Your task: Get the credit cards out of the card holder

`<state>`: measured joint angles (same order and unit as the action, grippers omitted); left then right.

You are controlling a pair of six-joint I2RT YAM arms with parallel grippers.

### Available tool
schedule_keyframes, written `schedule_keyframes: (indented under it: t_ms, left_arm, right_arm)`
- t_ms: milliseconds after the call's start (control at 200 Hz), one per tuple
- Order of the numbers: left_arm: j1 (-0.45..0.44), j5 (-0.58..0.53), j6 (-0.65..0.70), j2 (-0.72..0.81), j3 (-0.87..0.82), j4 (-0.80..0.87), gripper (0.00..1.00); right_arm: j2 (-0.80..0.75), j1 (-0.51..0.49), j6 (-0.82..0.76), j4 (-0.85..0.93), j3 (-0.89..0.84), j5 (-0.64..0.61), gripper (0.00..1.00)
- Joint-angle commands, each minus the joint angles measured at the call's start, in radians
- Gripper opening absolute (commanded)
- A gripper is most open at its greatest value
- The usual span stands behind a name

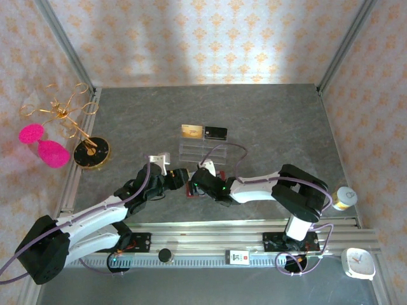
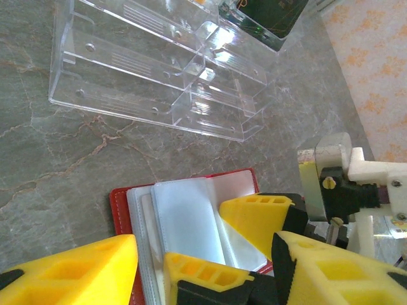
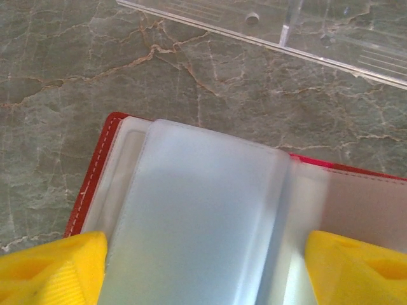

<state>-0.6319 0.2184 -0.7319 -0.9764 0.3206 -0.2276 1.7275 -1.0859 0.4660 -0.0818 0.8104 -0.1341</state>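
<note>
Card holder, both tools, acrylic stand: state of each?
card holder: open on the table, clear sleeves exposed
left tool: open, over the card holder
right tool: open, fingers either side of the clear sleeves
acrylic stand: upright, gold card and black card on its back tier
</note>
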Motion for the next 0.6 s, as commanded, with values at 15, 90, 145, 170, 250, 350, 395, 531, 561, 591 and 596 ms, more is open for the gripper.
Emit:
schedule_keyframes:
  t_ms: [15, 90, 145, 170, 250, 350, 395, 531, 561, 591, 596]
  left_arm:
    - [0.011, -0.004, 0.014, 0.004, -0.005, -0.007, 0.59]
    - [0.011, 0.002, 0.014, 0.0, -0.006, -0.012, 0.59]
    - [0.011, 0.013, 0.012, -0.006, -0.009, -0.019, 0.59]
    - [0.011, 0.016, 0.012, -0.009, -0.009, -0.019, 0.58]
    - [0.011, 0.028, 0.012, -0.024, -0.007, -0.026, 0.57]
    - [0.011, 0.043, 0.008, -0.042, -0.011, -0.048, 0.53]
    - [0.011, 0.052, 0.006, -0.052, -0.011, -0.059, 0.5]
    - [0.009, 0.079, 0.005, -0.094, -0.007, -0.082, 0.39]
    - [0.009, 0.082, 0.003, -0.104, -0.009, -0.089, 0.37]
    - [0.007, 0.088, 0.001, -0.114, -0.012, -0.102, 0.35]
    - [0.007, 0.089, 0.001, -0.117, -0.012, -0.104, 0.35]
  right_arm:
    - [0.061, -0.014, 0.008, 0.051, -0.001, 0.068, 0.77]
    - [0.069, -0.014, 0.015, 0.06, -0.002, 0.062, 0.72]
    - [0.068, -0.014, 0.024, 0.059, -0.005, 0.057, 0.65]
    - [0.066, -0.014, 0.027, 0.055, -0.008, 0.057, 0.62]
    - [0.055, -0.014, 0.038, 0.045, -0.016, 0.047, 0.53]
    - [0.041, -0.013, 0.052, 0.024, -0.029, 0.036, 0.44]
    - [0.033, -0.013, 0.054, 0.004, -0.038, 0.042, 0.41]
    - [0.021, -0.014, 0.063, -0.029, -0.052, 0.039, 0.35]
    - [0.016, -0.013, 0.066, -0.038, -0.058, 0.039, 0.34]
    - [0.012, -0.014, 0.071, -0.043, -0.061, 0.038, 0.31]
    - [0.011, -0.014, 0.072, -0.044, -0.062, 0.039, 0.3]
